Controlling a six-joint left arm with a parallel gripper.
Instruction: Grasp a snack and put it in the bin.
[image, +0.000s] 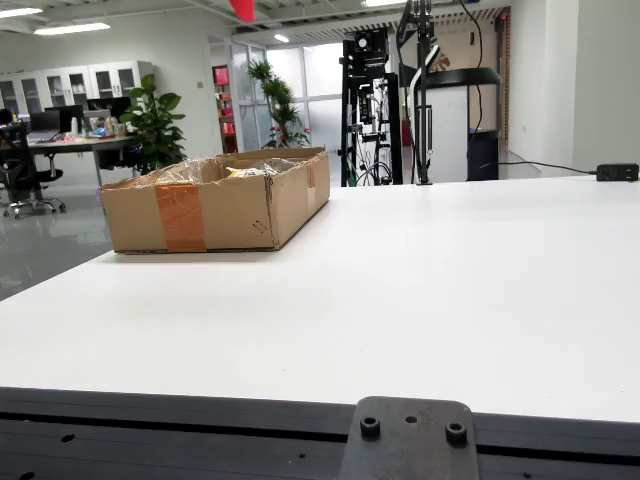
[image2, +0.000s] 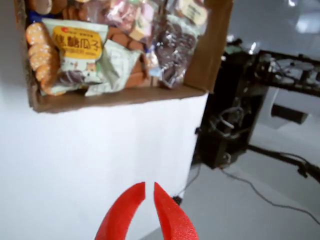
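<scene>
The box (image2: 125, 95) holds a heap of snack packets. The most legible is a pale pouch (image2: 77, 52) with a yellow panel bearing dark Chinese characters, too blurred to read, and a brownish picture below. In the wrist view its long axis runs top to bottom, tilted slightly. Beside it lie round biscuits (image2: 40, 55) in clear wrap, a pale green packet (image2: 117, 65) and a clear bag of dark pieces (image2: 175, 45).

In the fixed view the box (image: 215, 200), taped orange, sits by the far left corner of the white worktop (image: 420, 300).

The red hand (image2: 149, 192) hangs empty over the worktop's edge, tips almost together.
</scene>
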